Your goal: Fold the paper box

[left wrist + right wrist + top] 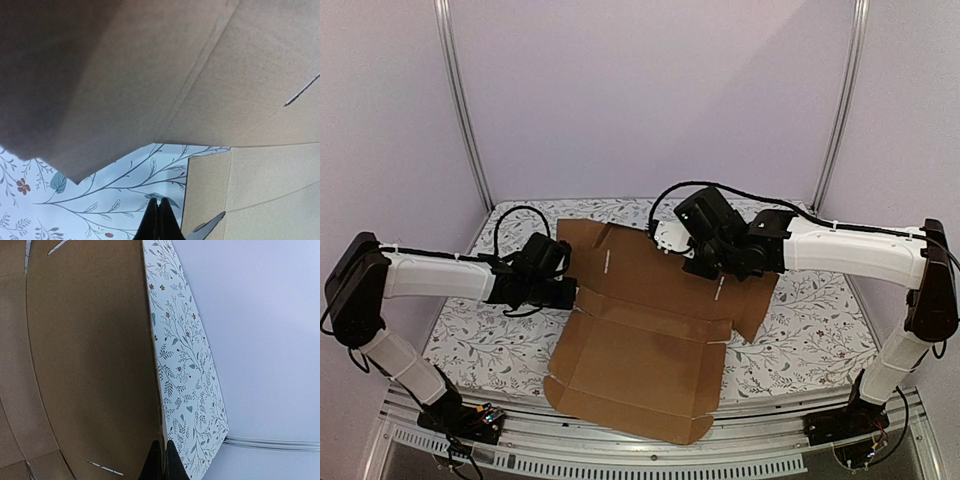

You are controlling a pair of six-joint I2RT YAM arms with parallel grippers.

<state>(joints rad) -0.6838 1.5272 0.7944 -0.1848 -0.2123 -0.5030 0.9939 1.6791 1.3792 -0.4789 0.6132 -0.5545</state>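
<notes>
With right fingers (156, 466) pressed together, we pinch the seemingly light, stiff paper box (640, 340) by a flap edge.

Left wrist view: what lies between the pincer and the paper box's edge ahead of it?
Bare floral tablecloth, seen in the left wrist view, separates the left pincer from the paper box.

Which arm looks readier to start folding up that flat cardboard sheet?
Right, probably: the left gripper, shut, sits beside the paper box's left edge, next to a side flap. The right gripper, also shut, grips the sheet's raised far part by its edge.
</notes>
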